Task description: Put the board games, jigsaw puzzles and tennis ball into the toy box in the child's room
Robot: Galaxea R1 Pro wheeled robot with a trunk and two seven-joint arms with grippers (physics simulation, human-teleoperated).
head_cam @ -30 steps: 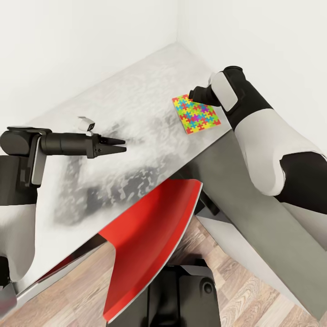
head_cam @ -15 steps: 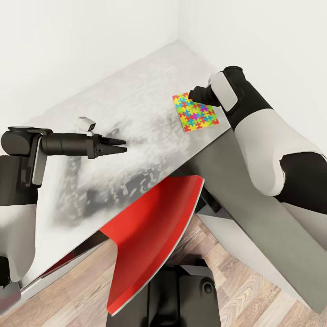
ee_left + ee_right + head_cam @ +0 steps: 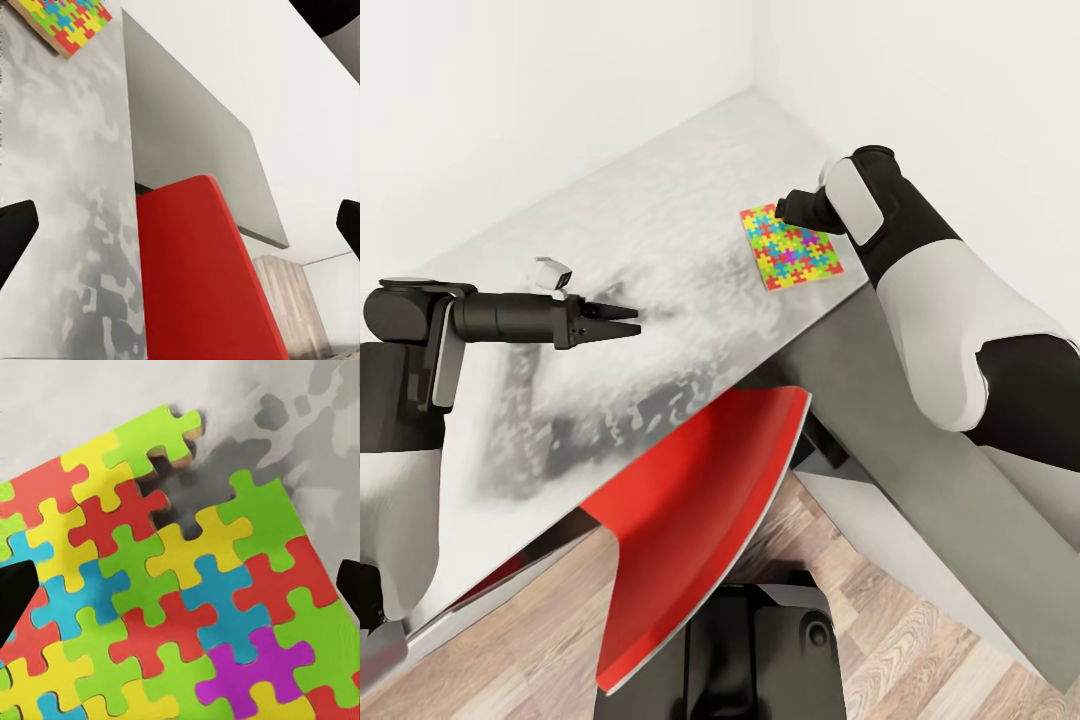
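- One jigsaw puzzle [image 3: 792, 248] lies flat on the light-grey table [image 3: 660, 250], up at about 1 o'clock in your head view, close to the table's edge.
- Your right gripper [image 3: 788, 209] hangs just over the puzzle's far corner. From the head view you cannot tell how wide it is open — the arm covers it.
- Your right wrist view looks straight down on the puzzle [image 3: 172, 600]. The two dark fingertips [image 3: 15, 596] sit far apart at the picture's sides, so the hand is spread wide and grips nothing.
- Your left gripper [image 3: 628, 321] is out at about 9 o'clock, held level above the bare table top. Its fingers look nearly together in the head view, yet the left wrist view shows the tips [image 3: 13, 236] at both sides, wide apart — so you cannot be sure. It has nothing in it.
- One red chair [image 3: 700, 520] is tucked under the table at 6 o'clock, above the wood floor [image 3: 900, 650].
- A lower dark-grey table part [image 3: 920, 470] runs off toward 4 o'clock.
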